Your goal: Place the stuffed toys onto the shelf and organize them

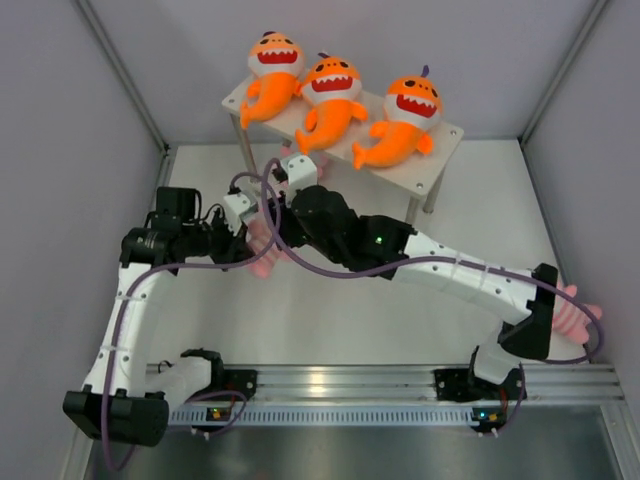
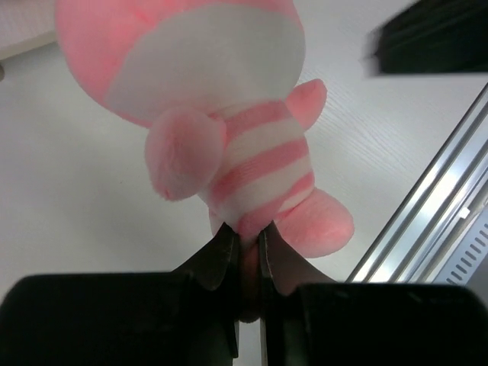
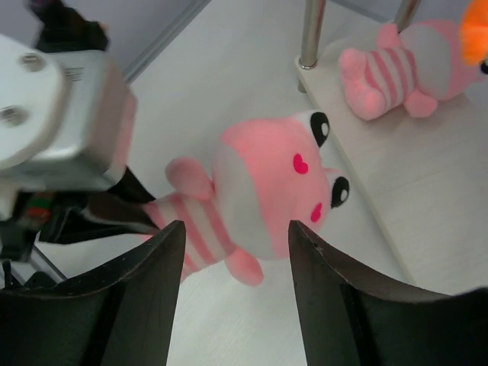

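Three orange sharks (image 1: 272, 75) (image 1: 330, 95) (image 1: 405, 120) lie side by side on the top of the white shelf (image 1: 428, 168). My left gripper (image 2: 242, 232) is shut on the lower end of a pink striped plush (image 2: 252, 152), held well above the table in front of the shelf (image 1: 262, 258). My right gripper (image 3: 232, 225) is open, its fingers either side of that plush (image 3: 259, 183) without touching it; in the top view it is hidden under its wrist (image 1: 285, 215). A second pink plush (image 3: 396, 69) lies on the lower tier (image 3: 412, 175). A third (image 1: 575, 312) lies at the table's right, behind the right arm.
The shelf's silver leg (image 3: 311, 30) stands close behind the held plush. An aluminium rail (image 1: 380, 380) runs along the near edge and shows in the left wrist view (image 2: 427, 206). Grey walls close in the table on three sides.
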